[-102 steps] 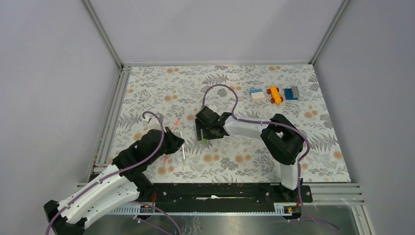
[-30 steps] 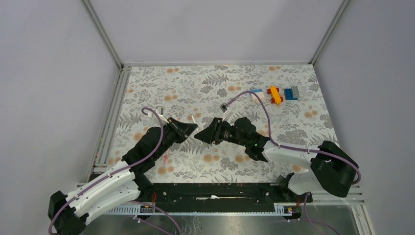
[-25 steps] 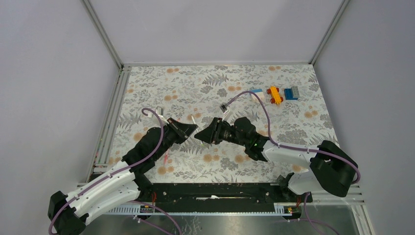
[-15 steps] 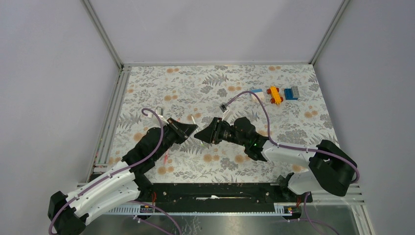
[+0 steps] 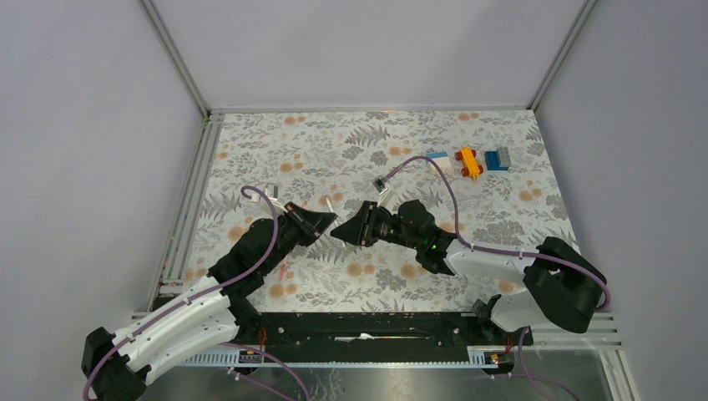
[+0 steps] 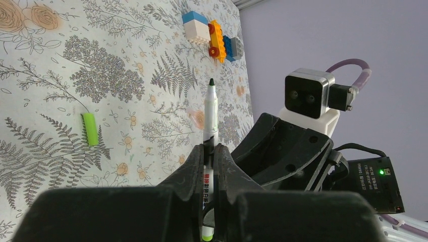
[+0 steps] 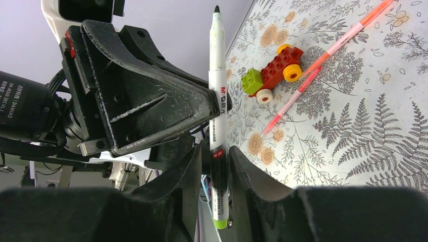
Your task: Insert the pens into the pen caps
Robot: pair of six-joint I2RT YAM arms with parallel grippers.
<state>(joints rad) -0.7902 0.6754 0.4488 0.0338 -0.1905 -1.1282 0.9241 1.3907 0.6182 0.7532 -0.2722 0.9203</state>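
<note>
Grey walls enclose a floral surface [image 5: 275, 150], above which the two arms are brought nose to nose. The white pen [image 6: 210, 118] is held clear of the surface. It is clenched in the left claw [image 6: 209, 154], with its dark tip standing free. The right claw [image 7: 217, 159] is set astride the same barrel, but whether it is pressed tight cannot be told. The green cap [image 6: 91, 129] is left lying on the surface, well apart from both.

A handover is judged to be the step in hand. The left claw's hold is best kept until the right is firmly closed, with the barrel kept from tilting. The tip should be left proud (a cap cannot be pushed over covered fingers).

Some seconds earlier the pen was already held up in the left claw, and the right hung low by the cap. Over the last second almost nothing is altered.
</note>
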